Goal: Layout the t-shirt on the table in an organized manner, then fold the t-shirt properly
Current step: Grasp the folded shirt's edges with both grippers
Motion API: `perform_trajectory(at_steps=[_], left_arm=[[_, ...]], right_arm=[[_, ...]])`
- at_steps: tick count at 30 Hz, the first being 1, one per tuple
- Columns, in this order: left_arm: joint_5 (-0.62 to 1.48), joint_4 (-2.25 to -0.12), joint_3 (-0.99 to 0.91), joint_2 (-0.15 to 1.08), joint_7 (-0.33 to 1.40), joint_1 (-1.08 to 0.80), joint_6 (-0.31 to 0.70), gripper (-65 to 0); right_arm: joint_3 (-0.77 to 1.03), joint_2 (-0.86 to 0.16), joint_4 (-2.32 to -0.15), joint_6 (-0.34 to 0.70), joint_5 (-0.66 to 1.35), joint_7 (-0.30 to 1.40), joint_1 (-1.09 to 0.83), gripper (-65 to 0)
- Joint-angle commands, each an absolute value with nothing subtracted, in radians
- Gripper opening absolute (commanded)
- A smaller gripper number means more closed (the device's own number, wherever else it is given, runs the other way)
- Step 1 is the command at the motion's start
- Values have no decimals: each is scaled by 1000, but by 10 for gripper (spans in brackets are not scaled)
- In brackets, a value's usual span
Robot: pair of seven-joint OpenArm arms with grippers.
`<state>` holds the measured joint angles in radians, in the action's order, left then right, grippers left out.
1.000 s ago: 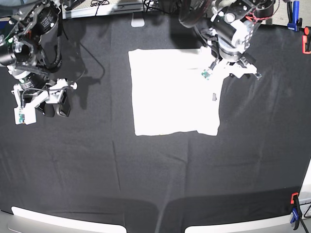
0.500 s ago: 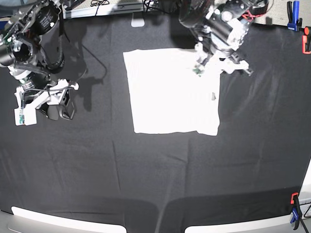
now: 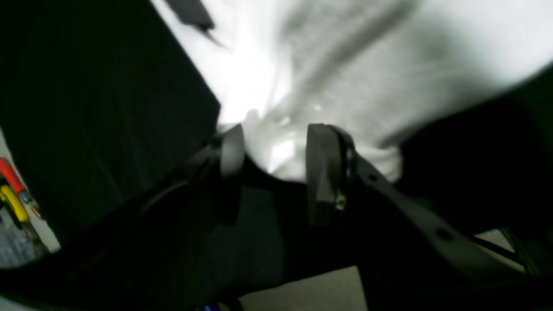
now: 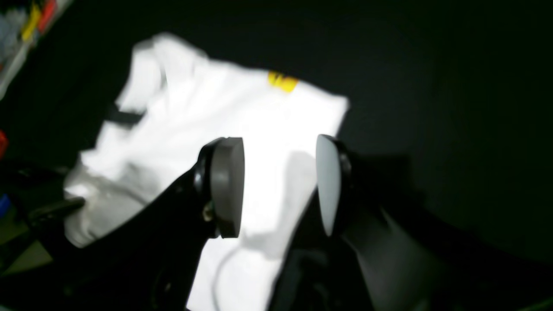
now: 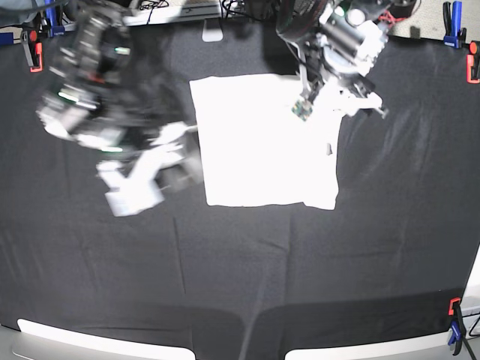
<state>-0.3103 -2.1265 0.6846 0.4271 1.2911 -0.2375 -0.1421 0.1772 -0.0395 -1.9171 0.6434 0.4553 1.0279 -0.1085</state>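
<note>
The t-shirt [image 5: 262, 142] lies as a white rectangle on the black table [image 5: 300, 262], above its middle. My left gripper [image 5: 337, 101] is at the shirt's top right corner. In the left wrist view its fingers [image 3: 232, 149] stand apart, and my left gripper [image 3: 276, 155] is part open above a corner of the t-shirt [image 3: 345, 65]. My right gripper [image 5: 180, 176] is a motion blur just left of the shirt. In the right wrist view my right gripper [image 4: 278, 185] is open and empty, with the t-shirt [image 4: 216, 121] and a yellow print beyond it.
Orange and blue clamps [image 5: 454, 22] hold the cloth at the far right corner, another clamp [image 5: 454, 322] is at the near right and one [image 5: 34, 45] at the far left. Cables and equipment line the far edge.
My right arm has swung fast from the far left towards the shirt's left edge. My left gripper drew slightly left, and is still moving slowly.
</note>
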Motion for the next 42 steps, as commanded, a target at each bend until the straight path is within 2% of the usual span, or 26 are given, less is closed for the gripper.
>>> perform_trajectory(at_steps=[1, 7, 13, 20, 22, 29, 38, 42], left_arm=[[-320, -2144, 683, 430, 1285, -240, -157, -435], [-320, -2144, 683, 430, 1235, -303, -166, -435], [-321, -2144, 683, 430, 1165, -358, -172, -435], [-323, -2141, 683, 430, 1108, -358, -175, -435], [-323, -2129, 683, 430, 1092, -358, -213, -435], [-325, -2005, 682, 430, 1068, -354, -240, -435], [-630, -1924, 682, 430, 1163, -344, -241, -435], [-690, -1924, 682, 436, 1171, -344, -240, -435]], right_arm=[[148, -44, -1899, 647, 440, 990, -97, -387], [44, -44, -1708, 647, 292, 913, -97, -387], [38, -44, -1552, 647, 283, 896, -97, -387], [38, -44, -1545, 646, 284, 898, -94, -387], [38, -44, -1545, 646, 284, 899, -95, -387], [38, -44, -1545, 646, 291, 900, -94, -387], [38, -44, -1545, 646, 291, 905, -94, -387], [38, -44, -1545, 646, 291, 905, -94, -387]])
